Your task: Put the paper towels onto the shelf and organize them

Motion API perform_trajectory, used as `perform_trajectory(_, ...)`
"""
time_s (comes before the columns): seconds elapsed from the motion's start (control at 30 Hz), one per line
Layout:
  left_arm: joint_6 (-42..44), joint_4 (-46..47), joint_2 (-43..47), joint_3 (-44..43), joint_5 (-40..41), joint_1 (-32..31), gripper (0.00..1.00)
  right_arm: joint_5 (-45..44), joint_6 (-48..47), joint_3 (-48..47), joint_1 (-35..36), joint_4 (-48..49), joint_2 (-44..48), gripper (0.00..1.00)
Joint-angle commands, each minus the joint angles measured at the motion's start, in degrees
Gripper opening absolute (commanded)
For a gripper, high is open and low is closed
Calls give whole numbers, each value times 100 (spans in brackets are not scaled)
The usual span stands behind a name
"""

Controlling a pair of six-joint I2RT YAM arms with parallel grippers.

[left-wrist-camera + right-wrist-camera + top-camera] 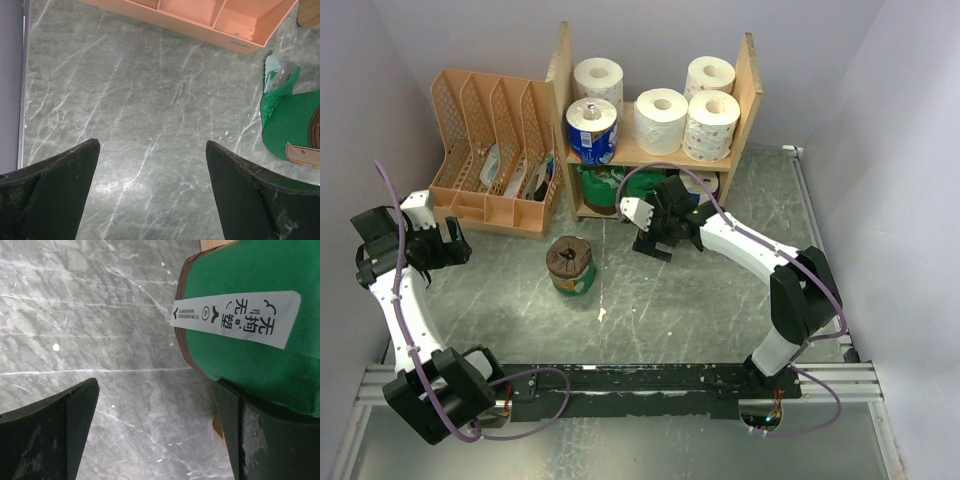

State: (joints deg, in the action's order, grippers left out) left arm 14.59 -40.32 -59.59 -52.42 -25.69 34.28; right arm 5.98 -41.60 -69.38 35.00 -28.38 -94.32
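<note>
The wooden shelf (750,85) stands at the back. Its upper tier holds several white rolls (661,120) and a blue-wrapped roll (591,132). The lower tier holds a green-wrapped roll (610,186). Another green-wrapped roll with a brown top (570,268) stands on the table in front. My right gripper (660,230) is open and empty at the lower tier. In the right wrist view (157,385) one finger (260,440) lies against the labelled green roll (250,295). My left gripper (460,245) is open and empty at the left. In the left wrist view (152,145) the table roll (290,125) is off to the right.
A peach slotted file organizer (495,150) stands left of the shelf and shows at the top of the left wrist view (200,20). Grey walls close in the left, back and right. A metal rail (620,380) runs along the near edge. Small paper scraps (602,313) lie on the table.
</note>
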Motion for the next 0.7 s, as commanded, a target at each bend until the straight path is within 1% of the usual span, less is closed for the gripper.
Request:
perform_trajectory(0.0, 11, 41, -21, 47, 12, 23, 100, 83, -58, -251, -28, 358, -83, 100)
perform_trajectory(0.3, 9, 42, -17, 55, 16, 20, 100, -27, -107, -485, -48, 465, -324, 100)
perform_trajectory(0.5, 9, 41, -34, 56, 3, 24, 100, -570, -120, -380, -65, 735, -411, 100)
perform_trajectory(0.67, 22, 36, -30, 45, -15, 23, 100, -664, -121, -195, -87, 649, -175, 100)
